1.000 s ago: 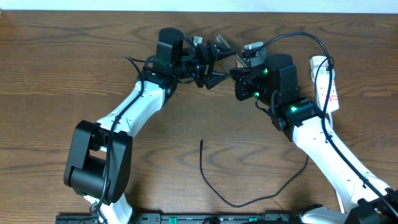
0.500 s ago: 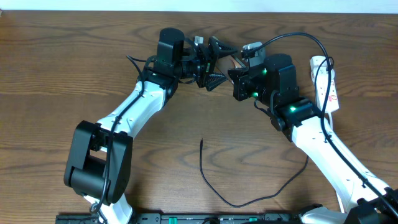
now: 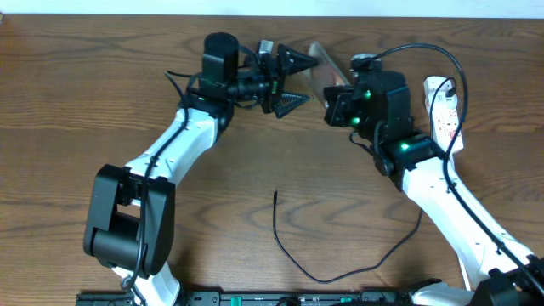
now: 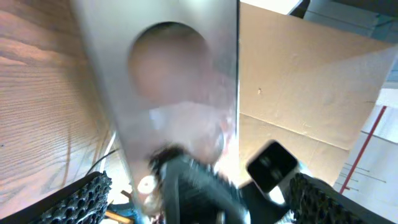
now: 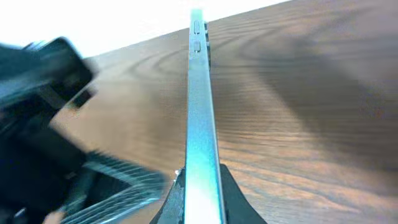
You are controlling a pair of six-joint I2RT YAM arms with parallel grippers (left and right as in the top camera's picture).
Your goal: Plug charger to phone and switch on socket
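The phone is up off the table at the back, a blurred slab between the two arms. My right gripper is shut on it. In the right wrist view the phone runs edge-on, straight out from the right gripper. My left gripper is open just left of the phone, holding nothing. Its wrist view is filled by the phone's blurred broad side, beyond the left gripper. The charger lies loose at the front, tip toward the middle. The socket lies at the right.
A thick black arm cable loops over my right wrist near the socket. The white wall edge borders the back of the wooden table. Cardboard panels stand beyond the table in the left wrist view.
My left gripper has opened wider, let go of the phone and drawn back to the left. The right gripper has shifted toward the back, still holding the phone.
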